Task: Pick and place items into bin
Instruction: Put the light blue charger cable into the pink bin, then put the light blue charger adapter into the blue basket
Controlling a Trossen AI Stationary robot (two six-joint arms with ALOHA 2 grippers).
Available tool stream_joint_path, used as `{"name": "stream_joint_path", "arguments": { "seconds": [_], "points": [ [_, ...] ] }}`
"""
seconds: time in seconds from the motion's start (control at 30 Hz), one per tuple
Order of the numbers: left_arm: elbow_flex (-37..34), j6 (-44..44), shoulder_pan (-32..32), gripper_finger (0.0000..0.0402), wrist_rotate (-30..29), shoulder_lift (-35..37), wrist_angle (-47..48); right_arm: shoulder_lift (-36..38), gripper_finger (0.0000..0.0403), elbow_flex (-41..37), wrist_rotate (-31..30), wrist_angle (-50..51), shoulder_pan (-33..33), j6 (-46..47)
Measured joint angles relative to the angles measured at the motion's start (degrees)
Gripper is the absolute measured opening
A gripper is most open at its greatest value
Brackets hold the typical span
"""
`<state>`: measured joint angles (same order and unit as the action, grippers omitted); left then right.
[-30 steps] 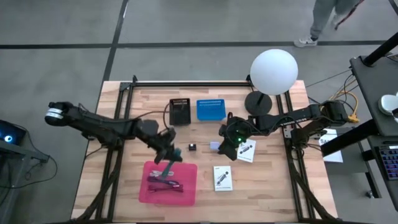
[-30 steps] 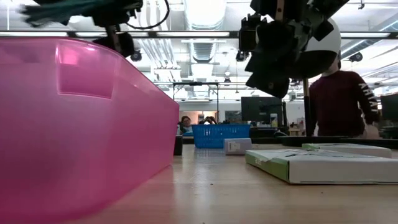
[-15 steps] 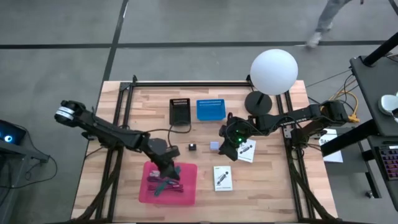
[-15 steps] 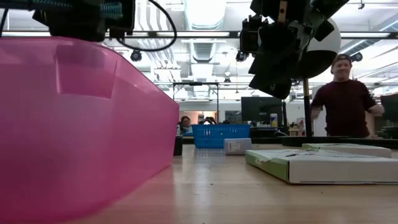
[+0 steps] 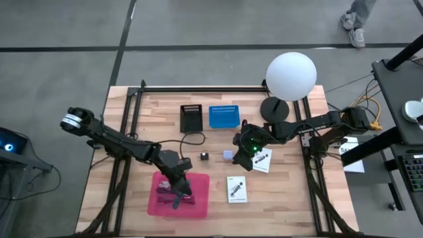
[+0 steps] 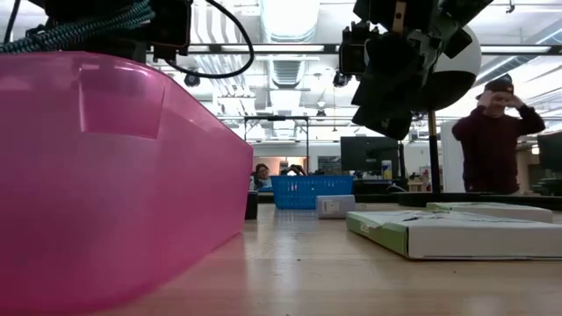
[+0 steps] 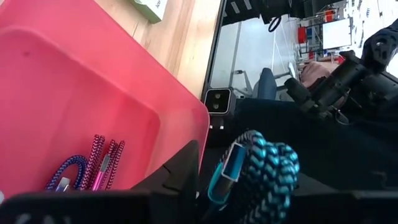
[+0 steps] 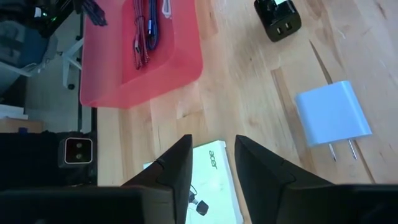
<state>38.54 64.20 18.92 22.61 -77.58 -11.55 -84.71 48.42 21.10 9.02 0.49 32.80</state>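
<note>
On table [image 5: 284,198]: pink bin [image 5: 198,206], holding braided cables [image 8: 142,31], purple and maroon, on its floor. Left gripper [image 5: 180,196] over the bin, fingers parted, teal braided cable [image 7: 261,168] between them. Right gripper [image 5: 242,160] beyond the bin's far corner, fingers apart, empty, above white card [image 8: 214,168]. Lavender charger [image 8: 333,113] and black charger [image 8: 278,18] on bare wood beside bin.

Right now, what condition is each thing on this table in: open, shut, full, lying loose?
Pink bin: upright, holding braided cables.
Teal braided cable: coiled at the left gripper, over the bin.
Right gripper: open, empty, above a white card.
Lavender plug: lying loose on the table.
Black charger cube: lying loose.
Second white card: lying flat beside the bin.
Blue basket: upright.
</note>
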Motion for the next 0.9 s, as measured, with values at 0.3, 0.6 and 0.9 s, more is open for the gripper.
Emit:
{"name": "stream_joint_path", "arguments": {
  "seconds": [0.3,0.6,0.9],
  "points": [
    [-0.1,5.5,-0.1,0.0144,2.2,0.1,-0.5,0.0,0.0107,0.0,0.0,0.3,0.0,-0.4],
    [-1.1,18.1,-0.6,0.0213,12.6,-1.8,0.6,0.0,0.011,0.0,0.0,1.3,0.0,-2.3],
    [-0.5,17.3,-2.1,0.0219,12.5,-2.1,-0.2,0.0,0.01,0.0,0.0,1.5,0.0,-3.3]
  ]
}}
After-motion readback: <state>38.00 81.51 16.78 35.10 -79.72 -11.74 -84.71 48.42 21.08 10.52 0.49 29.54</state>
